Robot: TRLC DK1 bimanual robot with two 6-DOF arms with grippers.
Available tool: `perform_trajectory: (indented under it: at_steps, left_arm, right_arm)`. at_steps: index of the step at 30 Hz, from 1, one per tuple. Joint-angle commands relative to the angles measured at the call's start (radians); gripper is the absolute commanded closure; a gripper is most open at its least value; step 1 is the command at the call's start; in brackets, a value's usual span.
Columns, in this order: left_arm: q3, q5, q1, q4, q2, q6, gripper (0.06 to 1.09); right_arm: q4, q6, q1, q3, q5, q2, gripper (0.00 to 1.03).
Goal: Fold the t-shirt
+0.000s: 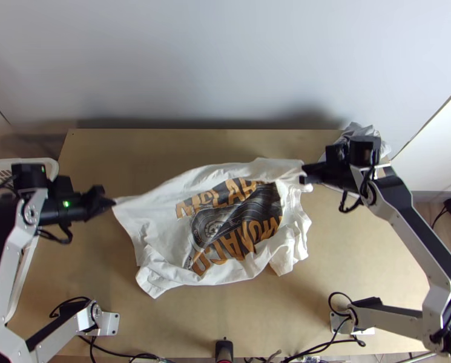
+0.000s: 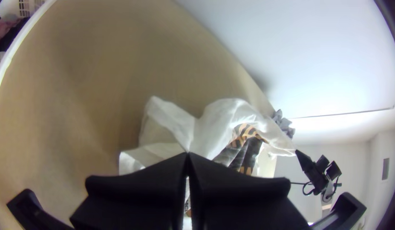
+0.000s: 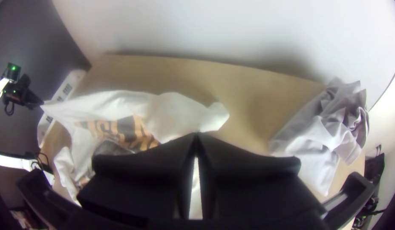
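The white t-shirt [image 1: 158, 215] with a dark and orange print is stretched between both grippers in the top view, its upper edge taut and its lower part rumpled. My left gripper [image 1: 111, 203] is shut on its left corner; in the left wrist view the left gripper [image 2: 187, 159] has its fingertips together on the white cloth [image 2: 214, 127]. At the shirt's upper right corner, my right gripper [image 1: 305, 174] is shut on the fabric. The right wrist view has the right gripper [image 3: 197, 138] closed over the shirt [image 3: 171, 113], hiding part of it.
A grey and white bunched cloth [image 3: 329, 132] lies at the table's far right corner, behind the right gripper. At the left edge stands a white basket [image 1: 51, 166] with cloth inside. Bare wooden table [image 1: 225, 314] lies in front of the shirt.
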Motion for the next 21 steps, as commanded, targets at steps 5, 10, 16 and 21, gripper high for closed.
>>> perform_trajectory:
  at_steps: [5, 10, 16, 21]
  left_arm:
    - [-0.266, 0.011, 0.002, -0.056, -0.124, 0.195, 1.00]
    - [-0.332, 0.005, 0.004, -0.037, -0.124, 0.259, 1.00]
    - [-0.388, -0.052, 0.032, -0.022, -0.059, 0.363, 1.00]
    - [-0.377, -0.059, 0.033, -0.056, -0.033, 0.388, 1.00]
  right_arm:
    - [-0.057, -0.177, -0.011, -0.218, -0.023, -0.100, 0.98]
    - [-0.034, -0.281, -0.028, -0.318, -0.021, -0.125, 0.98]
    - [-0.028, -0.413, -0.096, -0.416, -0.020, -0.126, 0.98]
    - [-0.028, -0.490, -0.125, -0.476, -0.004, -0.125, 0.98]
